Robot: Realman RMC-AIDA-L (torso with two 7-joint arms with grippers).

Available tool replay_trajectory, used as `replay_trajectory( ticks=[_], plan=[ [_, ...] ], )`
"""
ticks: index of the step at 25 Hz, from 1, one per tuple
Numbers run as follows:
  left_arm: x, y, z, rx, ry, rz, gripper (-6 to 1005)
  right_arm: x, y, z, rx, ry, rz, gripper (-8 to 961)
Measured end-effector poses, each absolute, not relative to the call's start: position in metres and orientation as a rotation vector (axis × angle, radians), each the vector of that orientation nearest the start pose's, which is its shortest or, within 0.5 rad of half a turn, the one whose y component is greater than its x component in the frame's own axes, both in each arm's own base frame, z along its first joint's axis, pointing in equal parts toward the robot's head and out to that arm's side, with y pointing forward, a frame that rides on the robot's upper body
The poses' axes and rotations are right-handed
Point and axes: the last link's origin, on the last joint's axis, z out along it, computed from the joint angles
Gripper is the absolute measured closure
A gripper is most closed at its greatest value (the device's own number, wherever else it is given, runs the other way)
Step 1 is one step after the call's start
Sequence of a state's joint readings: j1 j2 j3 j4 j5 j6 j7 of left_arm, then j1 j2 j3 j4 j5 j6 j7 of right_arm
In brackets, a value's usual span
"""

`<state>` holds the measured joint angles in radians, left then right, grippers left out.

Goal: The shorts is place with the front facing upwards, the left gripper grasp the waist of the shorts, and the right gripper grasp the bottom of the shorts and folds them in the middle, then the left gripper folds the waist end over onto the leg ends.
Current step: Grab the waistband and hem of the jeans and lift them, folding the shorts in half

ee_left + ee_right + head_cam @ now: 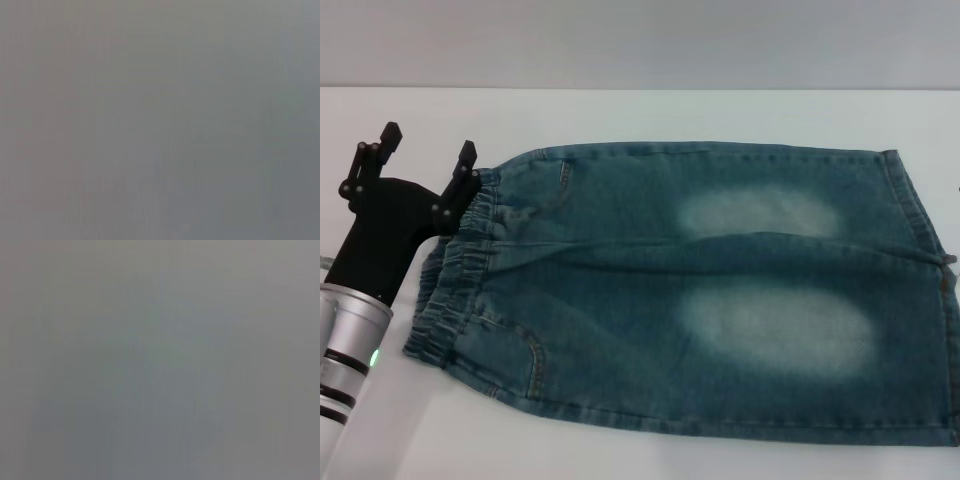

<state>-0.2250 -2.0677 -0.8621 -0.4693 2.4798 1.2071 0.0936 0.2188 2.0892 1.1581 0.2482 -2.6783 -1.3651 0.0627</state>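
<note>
The left gripper (428,168), a black claw on a ribbed silver arm, is seen spread open beside the puckered waist (460,265), gripping nothing. Faded denim shorts (720,300) are laid flat across the white table (640,110).

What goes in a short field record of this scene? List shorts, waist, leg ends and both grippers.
shorts: blue denim shorts, spread flat on the white table
waist: ruffled waist toward the robot's left
leg ends: straight leg ends toward the robot's right
left gripper: left gripper at the waist's far corner, fingers spread, neither touching the band
right gripper: not in view
</note>
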Motion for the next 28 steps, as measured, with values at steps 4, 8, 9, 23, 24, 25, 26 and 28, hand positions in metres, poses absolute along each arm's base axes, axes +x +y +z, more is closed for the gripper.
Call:
replay_trajectory(
  ticks=[4, 8, 9, 23, 24, 25, 26, 28],
  plan=[
    [-0.295, 0.289, -0.036, -1.667, -0.340, -0.737, 180, 0.339, 0.271, 0.001, -1.528, 0.372, 0.717, 145],
    [-0.295, 0.289, -0.036, -1.667, -0.340, -0.737, 183, 0.338, 0.271, 0.001, -1.527, 0.377, 0.726, 146],
    [-0.295, 0.289, -0.036, -1.667, -0.341, -0.736, 184, 0.338, 0.271, 0.001, -1.526, 0.384, 0.736, 146],
    [-0.243, 0.316, -0.022, -1.803, -0.520, -0.649, 195, 0.286, 0.309, 0.023, -1.656, 0.802, 0.727, 145],
    [-0.230, 0.322, -0.011, -1.838, -0.586, -0.557, 196, 0.278, 0.310, 0.030, -1.659, 0.829, 0.689, 145],
    [-0.224, 0.323, -0.007, -1.858, -0.610, -0.519, 197, 0.267, 0.312, 0.038, -1.662, 0.853, 0.656, 144],
    [-0.220, 0.323, -0.003, -1.887, -0.644, -0.460, 198, 0.262, 0.313, 0.043, -1.662, 0.882, 0.621, 144],
    [-0.213, 0.322, 0.005, -1.924, -0.689, -0.377, 200, 0.249, 0.313, 0.053, -1.665, 0.942, 0.553, 144]
  ],
)
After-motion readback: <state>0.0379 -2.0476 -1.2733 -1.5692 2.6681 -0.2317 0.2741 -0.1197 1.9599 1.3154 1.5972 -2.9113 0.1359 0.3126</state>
